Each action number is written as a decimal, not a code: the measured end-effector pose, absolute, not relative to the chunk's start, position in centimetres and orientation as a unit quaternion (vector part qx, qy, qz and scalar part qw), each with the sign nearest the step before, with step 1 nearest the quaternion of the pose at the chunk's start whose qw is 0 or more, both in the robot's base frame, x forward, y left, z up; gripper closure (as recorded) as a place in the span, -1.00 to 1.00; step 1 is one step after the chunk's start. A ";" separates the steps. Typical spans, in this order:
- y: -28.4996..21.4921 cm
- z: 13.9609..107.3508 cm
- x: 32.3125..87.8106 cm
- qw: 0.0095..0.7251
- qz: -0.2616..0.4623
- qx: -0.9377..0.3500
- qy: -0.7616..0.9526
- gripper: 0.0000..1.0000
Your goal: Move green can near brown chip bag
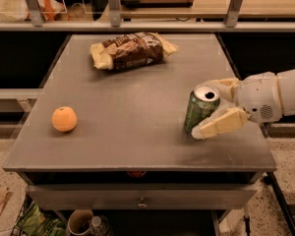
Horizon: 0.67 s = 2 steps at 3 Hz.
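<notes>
Table (137,149): can (197,114), pincer (202,109) around; bag (130,50); orange (64,119)
</notes>
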State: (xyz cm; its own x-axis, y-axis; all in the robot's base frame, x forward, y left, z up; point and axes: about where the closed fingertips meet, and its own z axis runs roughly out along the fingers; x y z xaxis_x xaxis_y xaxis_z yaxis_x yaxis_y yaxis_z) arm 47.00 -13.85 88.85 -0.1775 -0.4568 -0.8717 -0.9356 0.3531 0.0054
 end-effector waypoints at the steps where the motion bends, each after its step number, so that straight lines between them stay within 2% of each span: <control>1: -13.5 88.5 47.2 0.428 0.296 -0.498 0.694 -0.19; 2: -12.9 88.7 47.5 0.438 0.305 -0.507 0.677 0.28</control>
